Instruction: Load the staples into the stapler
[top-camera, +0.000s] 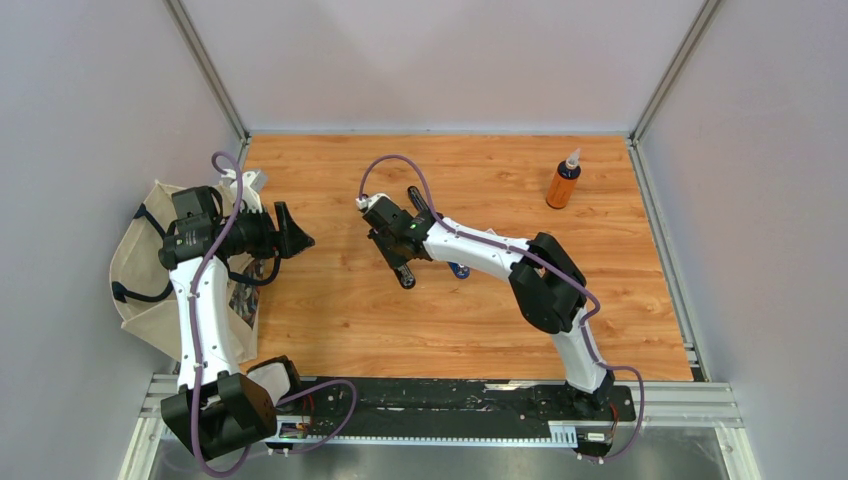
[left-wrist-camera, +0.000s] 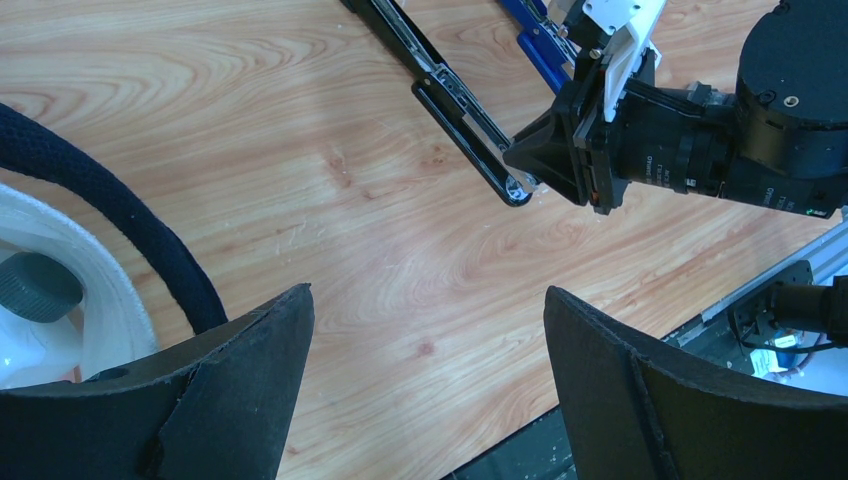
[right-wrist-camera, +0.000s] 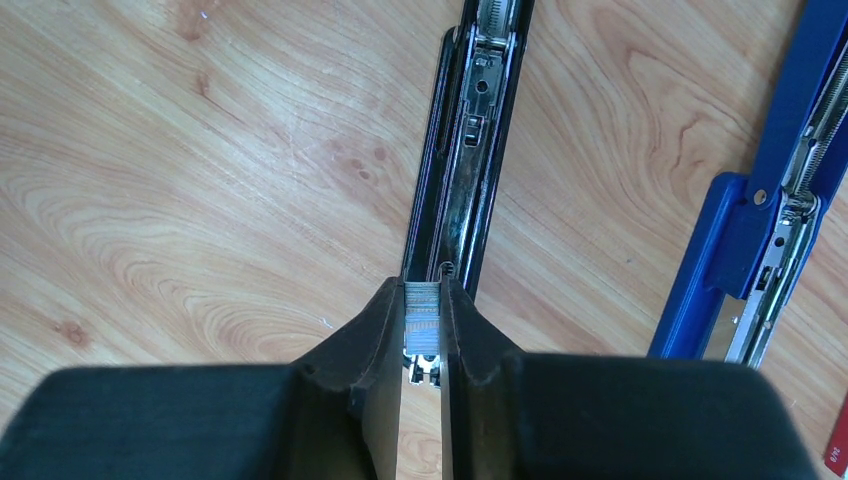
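Observation:
The black stapler (right-wrist-camera: 462, 170) lies opened out flat on the wooden table, its metal channel facing up. My right gripper (right-wrist-camera: 422, 300) is shut on the silvery staples strip (right-wrist-camera: 422, 318), holding it right over the near end of that channel. In the top view the right gripper (top-camera: 398, 256) hangs over the black stapler (top-camera: 405, 276) at mid table. In the left wrist view my left gripper (left-wrist-camera: 428, 295) is open and empty above bare wood, to the left of the stapler (left-wrist-camera: 462, 105). A red-labelled corner (right-wrist-camera: 836, 452), perhaps the staples box, shows at the frame's edge.
A blue stapler (right-wrist-camera: 760, 230), also opened, lies just right of the black one, mostly under the right arm (top-camera: 480, 250). An orange bottle (top-camera: 563, 185) stands at the back right. A beige bag (top-camera: 150, 290) with black straps lies at the table's left edge under the left arm.

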